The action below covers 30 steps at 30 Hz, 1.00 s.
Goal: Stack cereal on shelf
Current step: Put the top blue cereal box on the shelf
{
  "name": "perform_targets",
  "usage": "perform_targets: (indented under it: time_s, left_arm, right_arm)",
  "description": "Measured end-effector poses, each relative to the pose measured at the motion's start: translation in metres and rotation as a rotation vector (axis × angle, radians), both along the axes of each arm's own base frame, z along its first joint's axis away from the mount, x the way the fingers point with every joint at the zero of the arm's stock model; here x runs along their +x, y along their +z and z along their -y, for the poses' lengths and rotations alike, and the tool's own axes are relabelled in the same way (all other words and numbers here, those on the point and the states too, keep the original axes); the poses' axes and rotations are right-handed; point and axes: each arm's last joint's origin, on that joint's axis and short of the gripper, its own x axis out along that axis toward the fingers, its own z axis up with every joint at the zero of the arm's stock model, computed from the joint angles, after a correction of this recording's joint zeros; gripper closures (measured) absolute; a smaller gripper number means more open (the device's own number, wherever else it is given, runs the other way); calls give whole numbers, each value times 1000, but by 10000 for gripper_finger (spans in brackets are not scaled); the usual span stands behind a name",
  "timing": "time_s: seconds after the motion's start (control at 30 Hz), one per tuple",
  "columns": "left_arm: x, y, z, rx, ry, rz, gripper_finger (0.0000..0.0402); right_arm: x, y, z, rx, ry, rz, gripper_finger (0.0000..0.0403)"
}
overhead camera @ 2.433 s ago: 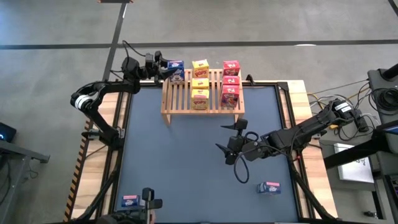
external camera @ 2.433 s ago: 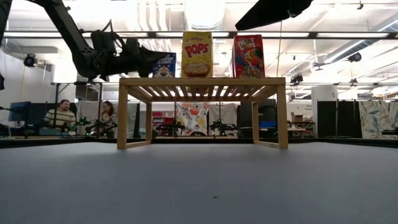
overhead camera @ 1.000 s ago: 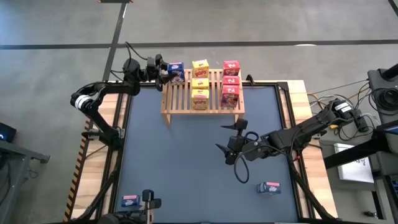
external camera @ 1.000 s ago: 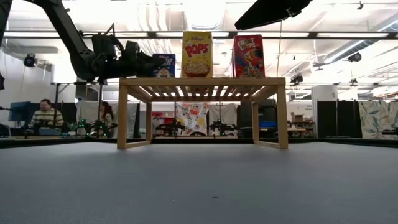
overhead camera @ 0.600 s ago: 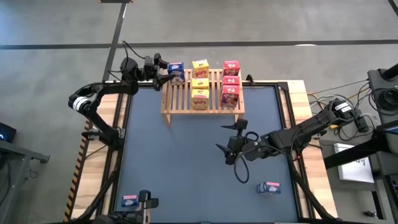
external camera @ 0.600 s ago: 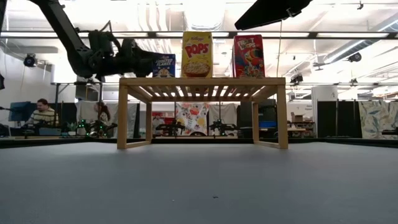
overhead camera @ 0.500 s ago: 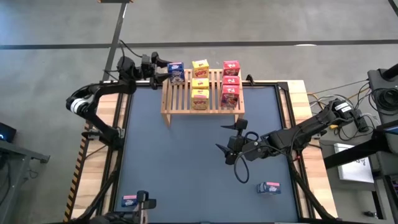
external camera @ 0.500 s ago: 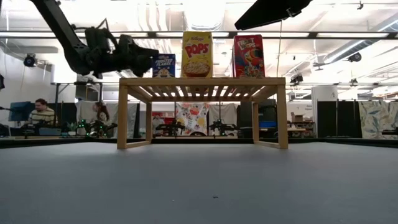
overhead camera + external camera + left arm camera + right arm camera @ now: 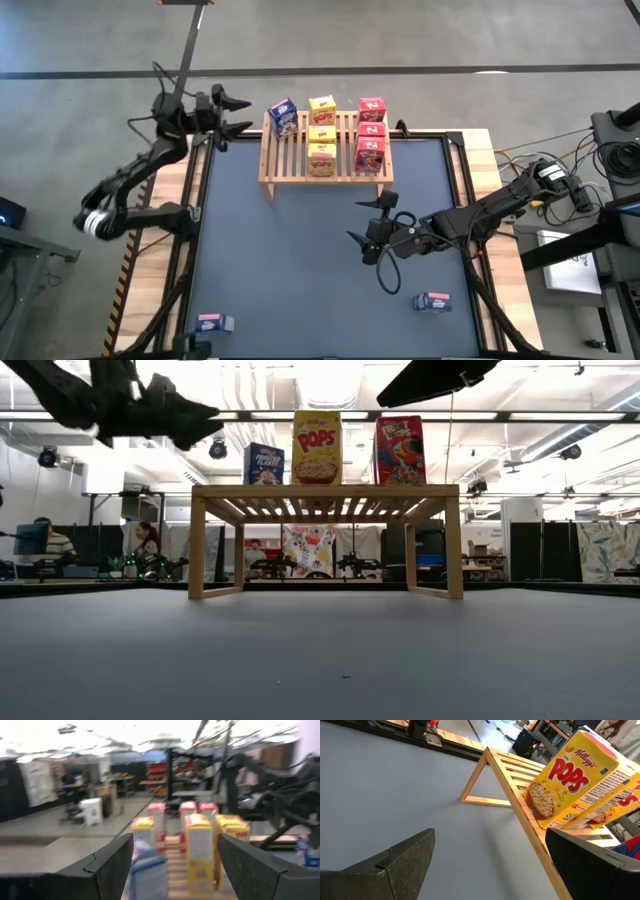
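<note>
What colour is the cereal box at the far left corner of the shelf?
Blue. The cereal box stands on the shelf at its far left corner, clearest in the high view.

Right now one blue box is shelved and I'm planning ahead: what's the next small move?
Probably swing the open left gripper back toward the blue box at the shelf's far left corner; two lie off the shelf, but the shelved one stands askew.

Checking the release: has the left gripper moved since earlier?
Yes. The left gripper, open, has backed away from the blue box on the shelf, leftward in the high view.
</note>
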Motion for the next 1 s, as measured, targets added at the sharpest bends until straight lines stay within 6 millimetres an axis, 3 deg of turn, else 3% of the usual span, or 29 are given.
perform_targets:
  time_s: [0.2, 0.33, 0.63, 1.0]
  left_arm:
    - [-5, -2, 32, -15, 133, -114, 129]
    - [0, -14, 39, -90, 288, -140, 129]
    - [24, -46, 35, -226, 342, -168, 129]
    - [41, -56, 18, -230, 409, -119, 129]
  right_arm:
    - [1, 1, 0, 8, 0, 18, 35]
    - [1, 2, 0, 7, 1, 18, 35]
    - [1, 2, 0, -8, 7, 11, 35]
    - [1, 2, 0, -8, 7, 11, 35]
